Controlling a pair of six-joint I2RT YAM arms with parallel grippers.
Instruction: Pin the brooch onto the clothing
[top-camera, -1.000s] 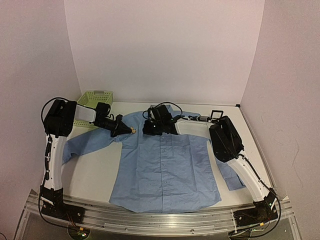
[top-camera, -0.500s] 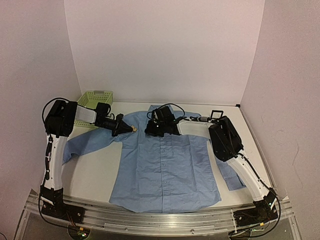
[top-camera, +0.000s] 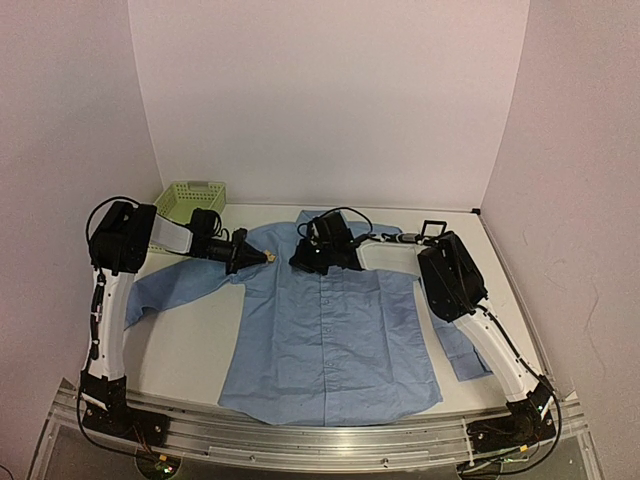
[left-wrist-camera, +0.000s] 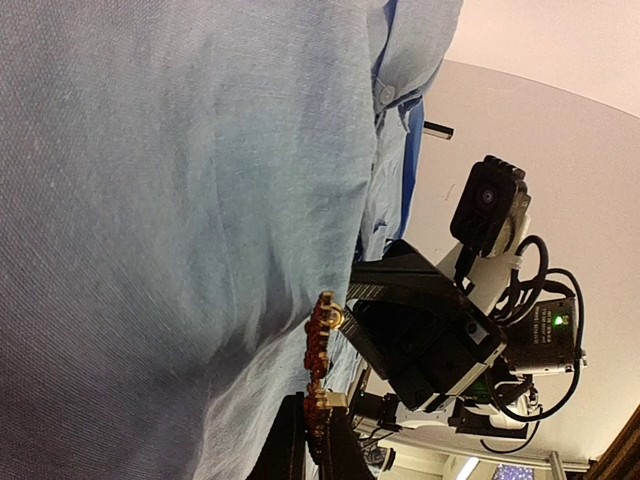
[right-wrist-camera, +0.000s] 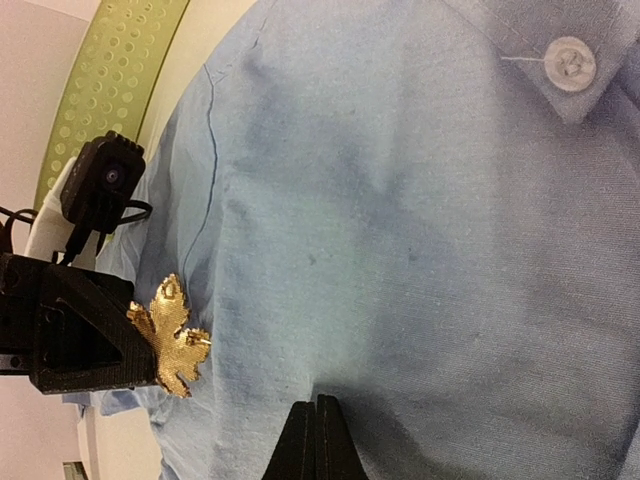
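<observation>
**benchguy:** What's the overhead giving you right now?

**me:** The shirt (top-camera: 330, 340) lies flat on the table (top-camera: 190, 340), buttoned front up, collar at the far side. My left gripper (top-camera: 258, 257) reaches in from the left and sits over the shoulder of the shirt with the brooch (top-camera: 268, 257) at its tip. My right gripper (top-camera: 298, 262) is just beside it, down at the collar. A green basket (top-camera: 190, 200) sits in the far left corner and a small black-framed box (top-camera: 433, 230) is near the right arm.

**benchguy:** And the left wrist cam?

**me:** The brooch shows edge-on, orange-red, pinched by its base between the two fingertips. Its top is right against a fold of blue cloth. I can't tell if the pin has gone in. The right arm's black head fills the background.

**benchguy:** And the right wrist?

**me:** From this side the brooch looks gold and leaf-shaped, sticking out of the left gripper's black block just over the shoulder seam. My right fingers are pressed together with their tips at the fabric and creases running toward them. Whether there's cloth between them, I can't tell. A collar button (right-wrist-camera: 570, 62) sits top right.
</observation>
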